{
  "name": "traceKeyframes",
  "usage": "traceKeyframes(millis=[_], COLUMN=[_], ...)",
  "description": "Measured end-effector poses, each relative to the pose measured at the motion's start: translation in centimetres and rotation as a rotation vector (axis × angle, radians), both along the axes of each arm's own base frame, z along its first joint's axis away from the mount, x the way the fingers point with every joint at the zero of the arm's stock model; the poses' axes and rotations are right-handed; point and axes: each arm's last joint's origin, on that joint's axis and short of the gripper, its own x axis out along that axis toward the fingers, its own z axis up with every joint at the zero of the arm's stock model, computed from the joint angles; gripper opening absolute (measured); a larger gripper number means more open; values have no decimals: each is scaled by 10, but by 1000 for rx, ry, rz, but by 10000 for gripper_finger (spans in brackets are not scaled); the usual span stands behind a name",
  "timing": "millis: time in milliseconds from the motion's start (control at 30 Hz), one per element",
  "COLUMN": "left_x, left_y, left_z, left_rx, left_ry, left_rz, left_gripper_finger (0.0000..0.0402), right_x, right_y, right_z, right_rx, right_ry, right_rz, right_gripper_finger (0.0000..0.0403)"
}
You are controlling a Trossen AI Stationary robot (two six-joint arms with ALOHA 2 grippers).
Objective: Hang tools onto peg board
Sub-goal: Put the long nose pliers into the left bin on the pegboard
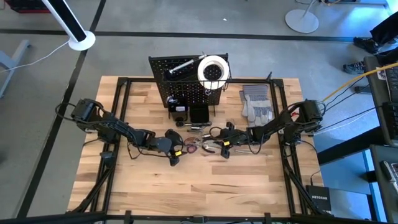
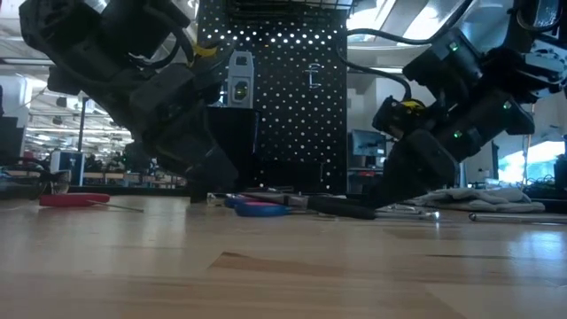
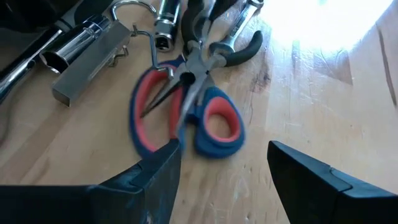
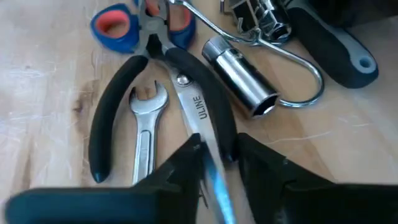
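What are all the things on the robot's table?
peg board: one, black, upright at the table's back.
tape roll: one, white, up on the peg board.
gloves: grey, beside the peg board.
scissors: one, blue and red handles, table middle.
pliers: one, black handles, beside the scissors.
wrench: one, silver, between the pliers' handles.
sockets: two, shiny silver, beside the pliers.
left gripper: open, before the scissors.
right gripper: over the pliers.

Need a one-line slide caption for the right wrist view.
Right gripper closing on the scissors' ULINE-marked blade among black-handled pliers, wrench and chrome sockets.
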Motion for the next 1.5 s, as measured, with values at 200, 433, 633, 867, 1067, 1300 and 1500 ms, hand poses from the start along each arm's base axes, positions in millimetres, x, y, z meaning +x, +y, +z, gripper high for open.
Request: traceKeyframes(millis=[200,433,633,867,1067,1300,1500], left_x=[0,1,0,-8,-7,-6,-6], left_y=[0,-1,-4,-5,-3,-1,-1], left_z=[1,3,4,19,16,7,2], left_rx=[-15,-44,-121,-270,-153,-67,-61], left_ry=[-9,-27,-19,-30,-14,31,51], left_rz=[9,24,72,170,123,83,87], left_gripper_finger=[225,225,225,225,225,225,225], right_x=[1,-1,-5,-9,0,12,40], right_y=[0,1,5,7,9,14,21], right_z=[1,10,29,42,47,34,16], right_rx=[-9,13,39,40,80,144,190], right_ry=[-16,-34,-68,-96,-209,-225,-169], right_rz=[1,24,54,40,65,164,246], right_gripper_finger=[19,18,0,0,33,111,153])
